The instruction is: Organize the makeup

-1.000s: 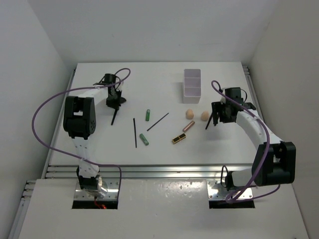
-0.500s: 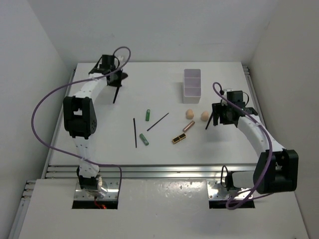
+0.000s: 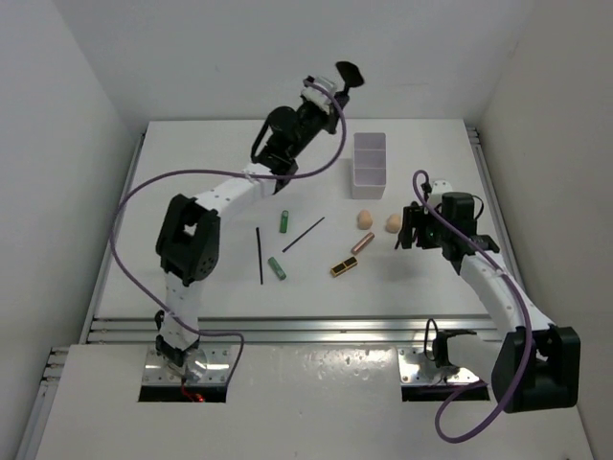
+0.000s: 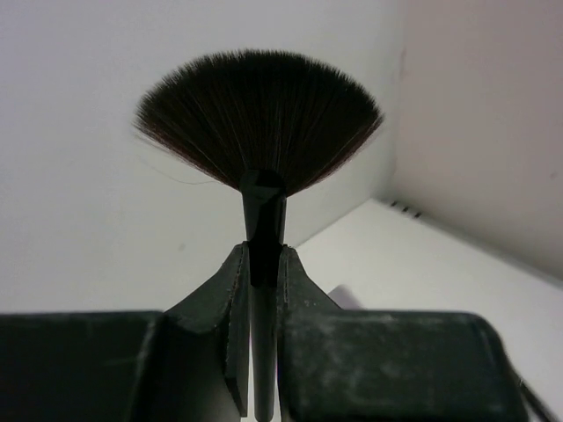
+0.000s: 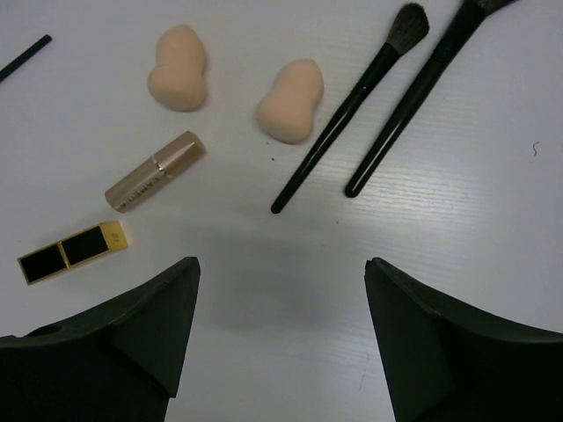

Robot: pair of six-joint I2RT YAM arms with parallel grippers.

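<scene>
As left claw (image 4: 262, 264) clamps brush (image 4: 259, 119), right claw (image 5: 281, 268) spread

That fan brush (image 4: 259, 123) has soft, dark bristles. The sponges (image 5: 179, 68) look like matt foam, the rose-gold tube (image 5: 156, 171) shiny metallic, the desk (image 5: 475, 220) faintly grained white.
</scene>
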